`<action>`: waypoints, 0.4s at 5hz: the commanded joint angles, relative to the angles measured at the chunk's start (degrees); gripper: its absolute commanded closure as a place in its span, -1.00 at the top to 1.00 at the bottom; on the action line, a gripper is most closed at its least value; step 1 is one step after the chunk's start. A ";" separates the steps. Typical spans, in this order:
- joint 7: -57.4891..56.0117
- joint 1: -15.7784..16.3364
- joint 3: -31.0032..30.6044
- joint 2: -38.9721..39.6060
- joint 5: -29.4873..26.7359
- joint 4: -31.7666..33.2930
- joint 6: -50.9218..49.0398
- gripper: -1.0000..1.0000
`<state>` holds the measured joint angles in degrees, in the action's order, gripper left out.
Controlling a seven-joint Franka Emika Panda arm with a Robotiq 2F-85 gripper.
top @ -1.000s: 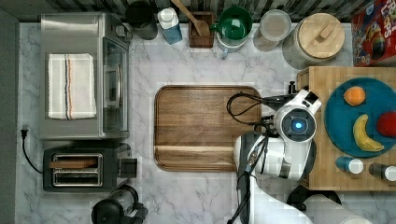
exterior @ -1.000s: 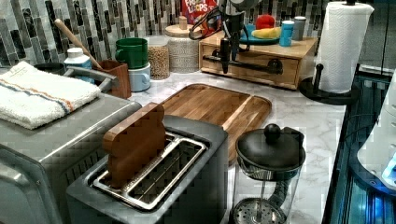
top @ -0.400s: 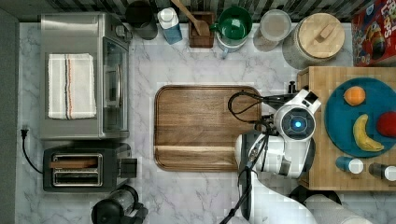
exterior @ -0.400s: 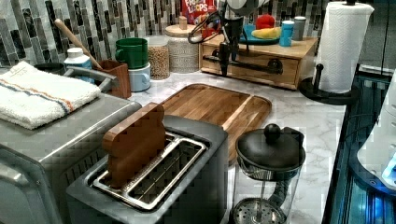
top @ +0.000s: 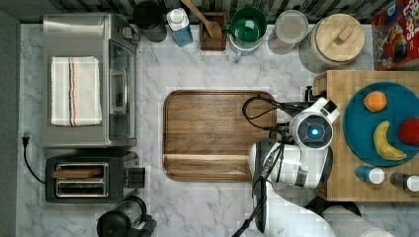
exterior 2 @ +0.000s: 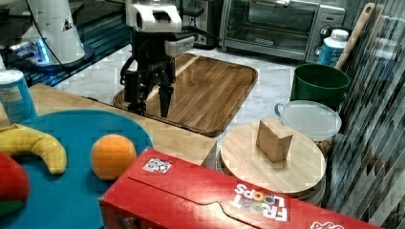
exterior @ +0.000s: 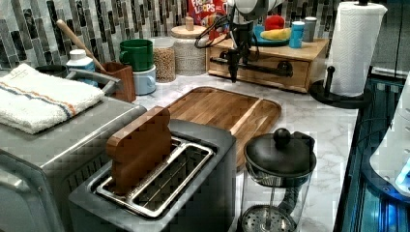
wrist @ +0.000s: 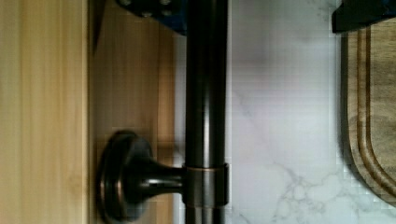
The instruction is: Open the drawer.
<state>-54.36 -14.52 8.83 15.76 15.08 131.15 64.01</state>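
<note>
The drawer (exterior: 263, 65) is sitting shut in a low bamboo box on the marble worktop (top: 207, 64), just beside the walnut tray (top: 217, 136) and with a strip of bare marble between the two. Its long black bar handle (wrist: 205, 93) is running along the drawer front, standing off the wood on a round black bracket (wrist: 126, 179). The end effector (exterior 2: 152, 102) is pointing downward at the drawer front, above the gap between the drawer and the walnut tray. In the wrist view, one fingertip (wrist: 154, 9) is lying on the drawer side of the bar and the other on the tray side, so the jaws are standing spread with the handle between them and are not pinching it. In the right view, the two dark fingers (exterior 2: 165, 98) are hanging apart beside the box edge. On top of the drawer box, a teal plate (top: 385, 123) is carrying a banana (top: 385, 143) and an orange (top: 375, 101). A paper towel roll (exterior: 355, 46) is standing on the worktop just beside the drawer box, on the side away from the lidded wooden-top canister (exterior: 189, 48).
</note>
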 commanded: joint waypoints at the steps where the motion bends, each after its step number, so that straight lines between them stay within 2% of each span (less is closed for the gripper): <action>1: 8.94 8.10 -3.83 -1.81 2.95 0.30 1.55 1.00; 2: 8.00 8.81 -5.05 0.10 2.47 -0.39 3.01 1.00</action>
<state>-51.53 -13.88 8.99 15.14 15.78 131.38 63.95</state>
